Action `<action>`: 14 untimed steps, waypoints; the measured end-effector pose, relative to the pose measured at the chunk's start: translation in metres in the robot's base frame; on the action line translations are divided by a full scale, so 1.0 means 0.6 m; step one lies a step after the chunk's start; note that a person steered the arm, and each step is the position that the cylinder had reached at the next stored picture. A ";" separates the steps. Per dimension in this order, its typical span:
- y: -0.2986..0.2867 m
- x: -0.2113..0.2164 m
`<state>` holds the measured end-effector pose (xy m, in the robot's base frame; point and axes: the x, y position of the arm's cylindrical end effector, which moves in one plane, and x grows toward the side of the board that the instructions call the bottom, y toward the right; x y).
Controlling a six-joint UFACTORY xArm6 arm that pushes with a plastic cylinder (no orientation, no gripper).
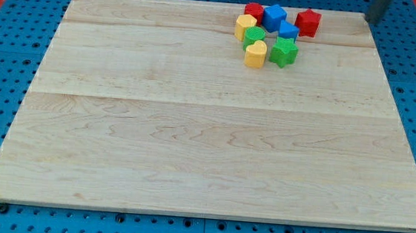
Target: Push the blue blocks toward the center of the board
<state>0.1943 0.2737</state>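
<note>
A dark rod is seen at the view's top right corner; my tip [367, 20] is set at the far right edge of the wooden board [190, 152]. All the blocks are gathered in one cluster to the view's left of the tip. Nearest it stands a red block [308, 22], well apart from the tip. Further left are found a small blue block [288, 30], a blue cube [274, 17] and a second red block [254, 11]. Lower and further left lie a green block [284, 52], another green block [255, 36], a yellow block [245, 24] and a second yellow block [255, 54].
</note>
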 end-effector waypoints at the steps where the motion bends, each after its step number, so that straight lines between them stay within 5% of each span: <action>1: -0.133 0.040; 3: -0.263 0.171; 5: -0.146 0.068; 6: -0.262 0.002; 7: -0.278 -0.004; 10: -0.373 0.220; 13: -0.277 0.099; 14: -0.231 0.166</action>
<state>0.2936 0.1349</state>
